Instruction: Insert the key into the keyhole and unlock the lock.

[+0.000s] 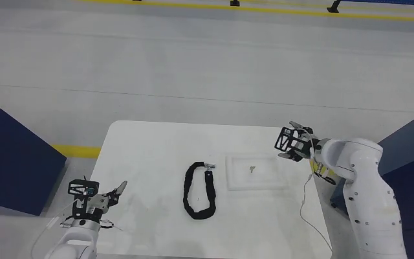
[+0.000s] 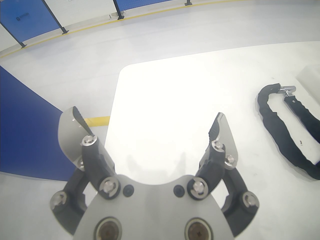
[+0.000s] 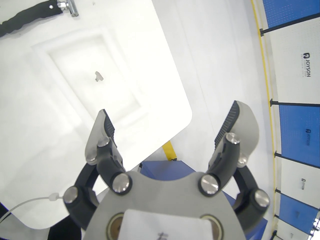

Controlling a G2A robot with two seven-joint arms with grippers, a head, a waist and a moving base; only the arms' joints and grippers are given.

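A black sleeved chain lock lies curled in a loop at the middle of the white table, its small silver lock body at the far end of the loop. The lock body and the chain also appear from the wrists. A small grey key lies flat in a shallow white tray just right of the chain; it is the key in the right wrist view. My left gripper hovers open at the table's near left edge. My right gripper hangs open beyond the tray's far right corner.
Dark blue panels stand at the table's left and right. A thin white cable runs along the table's right edge. Blue and white partition boards line the far floor behind a yellow line.
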